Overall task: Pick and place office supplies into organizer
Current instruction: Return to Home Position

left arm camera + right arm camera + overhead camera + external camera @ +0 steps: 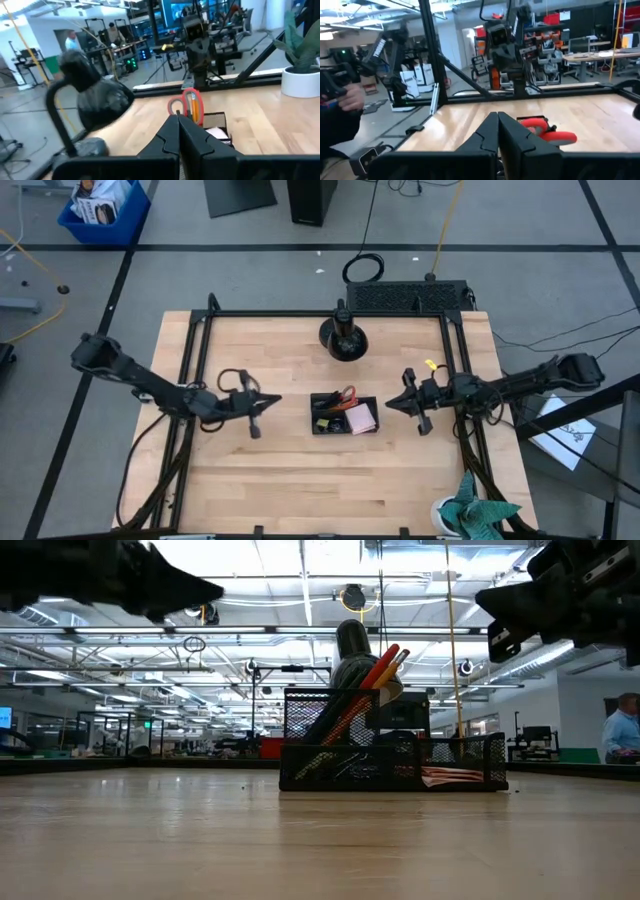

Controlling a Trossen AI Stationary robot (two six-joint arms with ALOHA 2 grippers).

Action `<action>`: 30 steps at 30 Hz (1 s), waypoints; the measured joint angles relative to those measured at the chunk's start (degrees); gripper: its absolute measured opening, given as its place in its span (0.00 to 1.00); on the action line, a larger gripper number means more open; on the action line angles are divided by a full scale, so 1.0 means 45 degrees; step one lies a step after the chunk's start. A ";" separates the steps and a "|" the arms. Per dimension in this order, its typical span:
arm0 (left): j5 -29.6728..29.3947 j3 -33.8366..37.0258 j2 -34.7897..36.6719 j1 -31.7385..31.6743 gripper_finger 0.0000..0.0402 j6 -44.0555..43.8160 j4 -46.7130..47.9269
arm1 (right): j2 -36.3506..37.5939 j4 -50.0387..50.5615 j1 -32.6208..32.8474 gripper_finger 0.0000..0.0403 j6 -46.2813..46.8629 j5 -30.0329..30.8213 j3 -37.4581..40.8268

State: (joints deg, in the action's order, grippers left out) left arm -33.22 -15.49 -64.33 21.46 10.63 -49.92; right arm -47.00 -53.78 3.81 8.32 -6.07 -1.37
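The black mesh organizer [313,427] stands at the middle of the table. Red-handled scissors [346,394] and orange pencils [393,664] stick up out of it, and a pink sticky-note pad [361,418] lies in its right compartment. My left gripper [266,406] hovers shut to the left of the organizer, pointing level at it. My right gripper [390,404] hovers shut to its right, also pointing at it. Both hang well above the tabletop [212,590] [484,600]. The wrist views show each pair of shut fingers [178,120] [497,117] with the scissors' handles [188,103] [548,131] beyond them.
A round black dome-shaped lamp stand [343,338] sits behind the organizer near the far edge. A potted plant [470,515] stands at the near right corner. Black frame rails [190,380] run along the table's sides. Bare wood lies in front of the organizer.
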 joint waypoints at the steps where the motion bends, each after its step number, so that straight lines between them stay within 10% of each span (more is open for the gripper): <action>1: -0.0345 -0.0024 0.0630 0.0250 0.00 0.0050 0.0696 | 0.0230 0.0265 0.0000 0.00 -0.0003 0.0003 0.0000; 9: -0.2694 -0.0821 0.4567 0.2134 0.00 -0.0404 0.7052 | 0.1780 0.2300 -0.0247 0.00 -0.0447 0.0010 0.0005; 24: -0.3019 0.0097 0.5408 0.2883 0.00 -0.0463 0.8227 | 0.3104 0.4191 -0.0418 0.00 -0.0788 -0.0361 0.0010; 30: -0.1208 0.0097 0.6687 0.1561 0.00 0.0435 0.7950 | 0.3597 0.4914 -0.0625 0.00 -0.0903 -0.0369 0.0010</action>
State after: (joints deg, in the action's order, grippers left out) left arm -38.65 -15.05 -34.24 28.48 12.59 -14.15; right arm -30.81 -31.66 1.00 4.25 -7.73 -1.32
